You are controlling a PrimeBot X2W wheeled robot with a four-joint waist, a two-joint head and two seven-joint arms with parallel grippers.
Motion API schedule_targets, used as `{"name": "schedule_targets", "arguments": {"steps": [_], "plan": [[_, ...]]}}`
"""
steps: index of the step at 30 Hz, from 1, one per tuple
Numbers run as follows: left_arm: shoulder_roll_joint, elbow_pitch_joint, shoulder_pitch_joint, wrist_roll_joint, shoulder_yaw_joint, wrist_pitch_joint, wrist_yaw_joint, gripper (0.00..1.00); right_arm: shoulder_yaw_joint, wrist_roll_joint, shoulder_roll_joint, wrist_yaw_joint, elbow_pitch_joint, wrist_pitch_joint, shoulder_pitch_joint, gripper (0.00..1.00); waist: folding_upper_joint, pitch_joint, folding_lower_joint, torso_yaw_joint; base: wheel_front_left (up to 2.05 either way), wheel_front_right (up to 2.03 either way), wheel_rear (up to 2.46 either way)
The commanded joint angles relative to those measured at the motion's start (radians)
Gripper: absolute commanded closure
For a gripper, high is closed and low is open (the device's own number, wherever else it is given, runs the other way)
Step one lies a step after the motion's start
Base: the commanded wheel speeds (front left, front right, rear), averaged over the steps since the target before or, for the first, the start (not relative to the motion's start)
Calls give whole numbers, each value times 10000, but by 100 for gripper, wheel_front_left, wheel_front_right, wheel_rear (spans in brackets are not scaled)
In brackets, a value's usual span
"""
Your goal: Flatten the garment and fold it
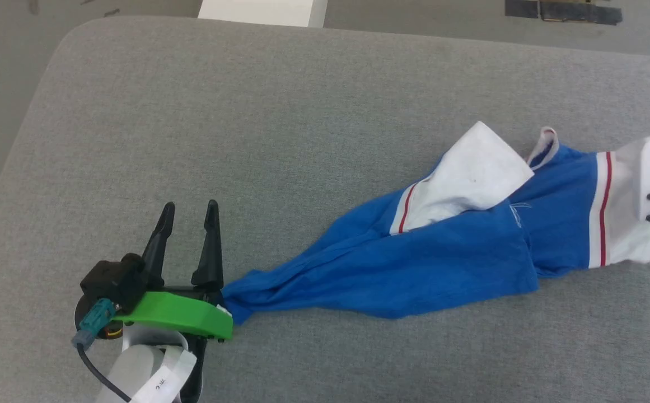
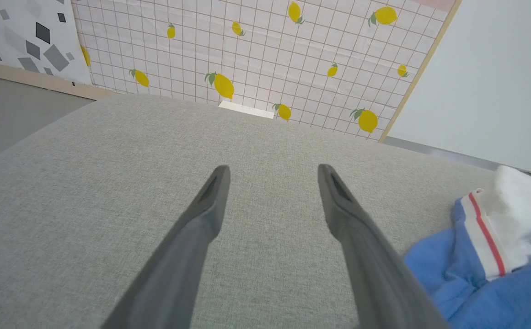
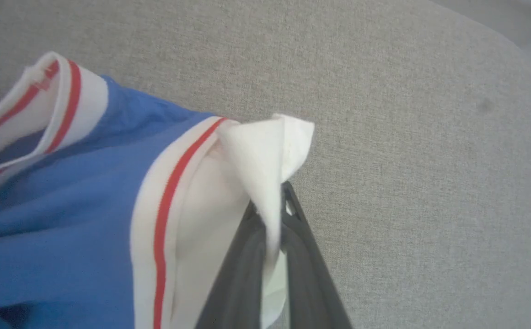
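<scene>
No legible text, dark print on white strap (image 1: 159, 383) too blurred; small white mark on garment (image 1: 414, 252) unreadable

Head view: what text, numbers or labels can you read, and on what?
White tag strip at lower left: dark print, too small to read.
Royal-blue jersey T-shirt with white sleeves: small white mark, too blurred to read; no lettering or number faces up.
So nothing legible.

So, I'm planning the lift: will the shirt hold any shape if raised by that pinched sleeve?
Probably not. The garment lies twisted with soft creases, so it should hang limp. Its sleeve flops over the shut right gripper, suggesting thin, light cloth. On the woven gray surface it may drag rather than slide.
</scene>
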Motion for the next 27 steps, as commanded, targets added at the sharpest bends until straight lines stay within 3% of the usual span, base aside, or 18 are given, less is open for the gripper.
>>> {"name": "schedule_targets", "arguments": {"steps": [1,2,3,4,7,13,21,27], "plan": [[-43,42,-127,89,-26,-45,-61,0,-170,-259,143,31,158,51,-66,100,0,78,-1,71,0,0,0],[-51,51,-135,84,-31,-45,-64,0,-305,-409,250,31,262,59,-54,96,0,97,-1,85,0,0,0],[-57,67,-139,76,-33,-45,-65,0,-393,-464,358,31,356,85,-29,67,0,98,-1,92,0,0,0],[-57,92,-139,64,-34,-45,-63,0,-480,-533,470,31,444,86,3,0,0,94,-1,89,0,0,0],[-46,136,-137,50,-35,-45,-51,0,-647,-643,664,31,521,-173,41,0,0,43,-1,51,0,0,0],[47,228,-64,3,-14,-7,-33,0,-1079,-254,1152,31,190,-1766,-27,0,0,-352,-1,-226,0,0,0],[170,265,160,-72,0,82,15,0,-1543,798,1797,31,-801,-5358,611,0,0,-1068,-1,-715,0,0,0],[253,183,484,-144,36,134,95,0,-1460,1415,2142,31,-1443,-7723,2013,0,0,-1571,-1,-1064,0,0,0]]}}
